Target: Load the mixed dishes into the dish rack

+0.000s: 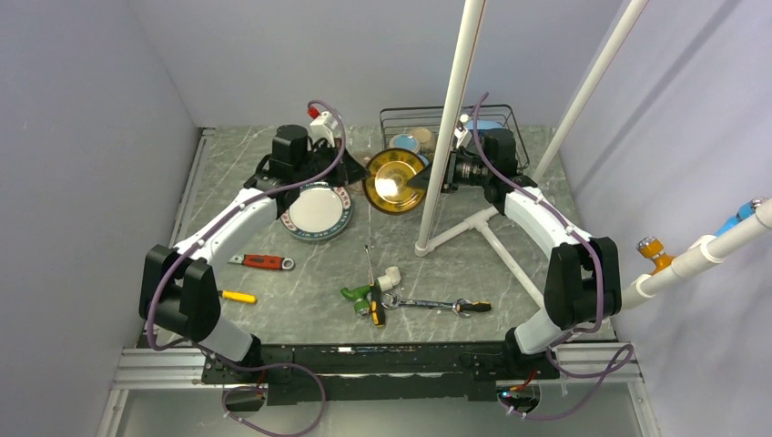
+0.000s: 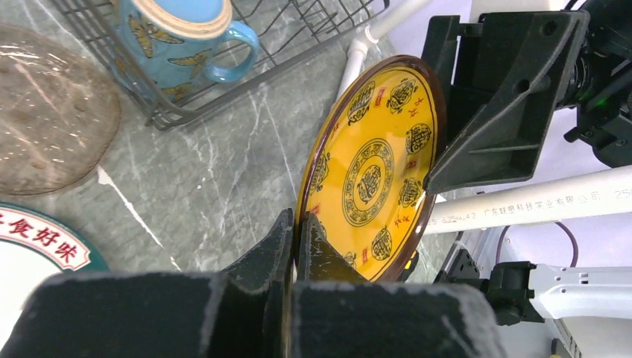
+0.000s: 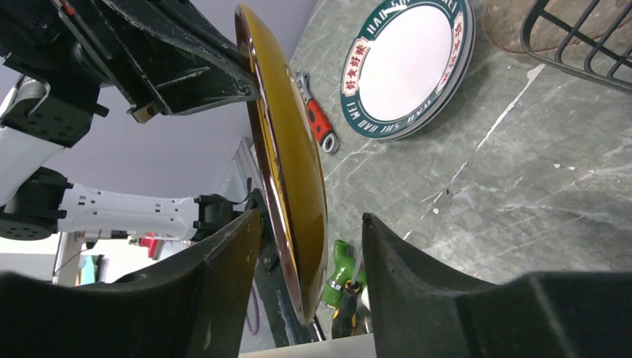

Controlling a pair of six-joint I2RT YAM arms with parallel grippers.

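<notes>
Grey-veined table (image 1: pixel 300 309) under pale lilac walls carries everything, and we count two arms bolted at its near edge. Nearest to us lie the tools, five in all. A red-handled wrench (image 1: pixel 262 262) and a yellow-handled screwdriver (image 1: pixel 238 296) are on the left. A green-handled tool (image 1: pixel 355 293), a black-and-yellow screwdriver (image 1: pixel 376 311) and a silver wrench (image 1: pixel 441 305) are bunched in the middle, with one white pipe elbow (image 1: pixel 391 277) beside them. Of dishes we count at least six: three plates, one bowl, one mug, one tan round dish. Farther in, the white plate with the green rim (image 1: pixel 316 211) lies flat on the table. Just beyond it the yellow-centred plate (image 1: pixel 394 180) hangs on edge above the table between the two arms. The left jaws are clenched on one side of its rim, while the right jaws straddle the opposite side, released, with a gap showing beside the plate. The pale bowl (image 2: pixel 52 112) sits on the table just outside the dish rack (image 1: pixel 414 116). At the far end that rack holds at least three things: the teal mug (image 2: pixel 175 37) in a corner, the tan round dish beside it and the light-blue plate (image 1: pixel 487 126) toward its right end. One upright of the white pipe frame (image 1: pixel 435 209) stands in front of the rack.
</notes>
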